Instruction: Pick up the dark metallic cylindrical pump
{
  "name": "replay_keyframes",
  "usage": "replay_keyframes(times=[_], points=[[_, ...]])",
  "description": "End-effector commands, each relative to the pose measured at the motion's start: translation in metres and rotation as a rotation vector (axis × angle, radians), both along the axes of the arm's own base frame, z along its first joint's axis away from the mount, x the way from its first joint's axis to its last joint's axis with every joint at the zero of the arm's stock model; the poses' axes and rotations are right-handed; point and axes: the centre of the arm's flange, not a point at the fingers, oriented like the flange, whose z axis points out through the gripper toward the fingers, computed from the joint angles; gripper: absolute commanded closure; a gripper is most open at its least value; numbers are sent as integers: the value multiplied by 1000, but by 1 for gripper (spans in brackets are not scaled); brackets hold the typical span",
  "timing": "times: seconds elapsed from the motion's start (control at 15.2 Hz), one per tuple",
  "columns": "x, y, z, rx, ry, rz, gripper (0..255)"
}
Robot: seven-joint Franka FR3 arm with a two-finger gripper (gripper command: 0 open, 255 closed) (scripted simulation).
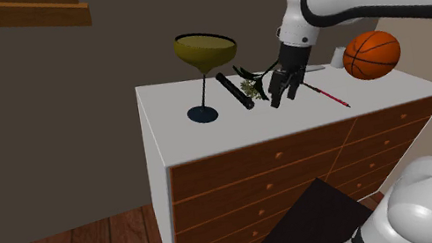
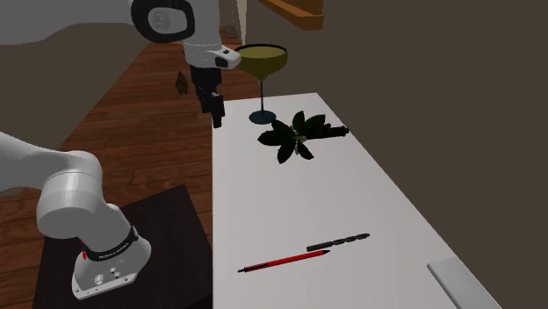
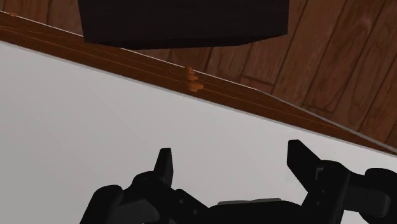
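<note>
The claw (image 1: 284,99) (image 3: 231,153) is spread wide, gripping and touching nothing, and hangs over the white dresser top (image 1: 392,91) near its front edge. In the shoulder view it hides part of a leafy sprig (image 1: 250,84), and in the second exterior view those leaves cover much of the pump (image 1: 234,91). The pump, a dark cylinder, lies flat past the sprig from the claw, short of the stemmed glass (image 1: 206,55). Its long axis runs from the back of the top toward the front edge, with the near end angled toward the claw.

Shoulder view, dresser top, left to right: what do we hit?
olive stemmed glass → dark cylindrical pump → gripper, open → red pen → basketball
</note>
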Motion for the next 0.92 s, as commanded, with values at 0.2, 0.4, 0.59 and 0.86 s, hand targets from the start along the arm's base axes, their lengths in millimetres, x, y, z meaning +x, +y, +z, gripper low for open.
replay_keyframes(times=[0.2, 0.4, 0.59, 0.86], points=[[61, -14, -14, -2, -14, -85, 0], [97, -25, -21, -3, -21, -135, 0], [132, -37, -28, -5, -29, -185, 0], [179, -57, -37, -6, -39, -252, 0]])
